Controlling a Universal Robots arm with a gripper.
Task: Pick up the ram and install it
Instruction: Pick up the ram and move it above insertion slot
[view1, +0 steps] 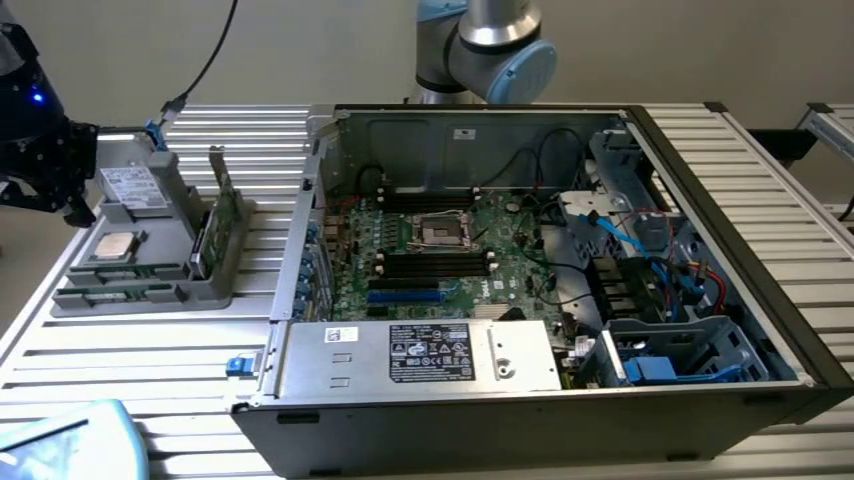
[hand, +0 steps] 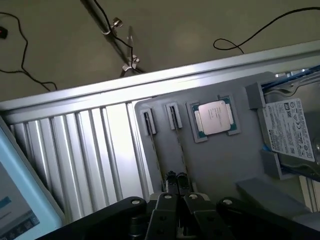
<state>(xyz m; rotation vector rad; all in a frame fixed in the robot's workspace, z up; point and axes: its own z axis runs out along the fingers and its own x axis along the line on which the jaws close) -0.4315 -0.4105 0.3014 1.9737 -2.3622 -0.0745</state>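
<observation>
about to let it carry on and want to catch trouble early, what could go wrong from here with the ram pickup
1. The gripper is shut well above the ram in the gray tray. Going down like this, its tips would likely press on the stick's edge rather than straddle it.
2. A second ram stick lies in the neighbouring slot, so a slightly off approach might knock it.
3. The processor sits in its recess beside those slots and could get bumped.

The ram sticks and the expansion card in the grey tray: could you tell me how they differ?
The ram sticks are long, narrow strips sitting low in the grey tray; the expansion card is taller and stands up well above it. The card carries a metal bracket; the sticks show none. Both are green circuit boards.
</observation>
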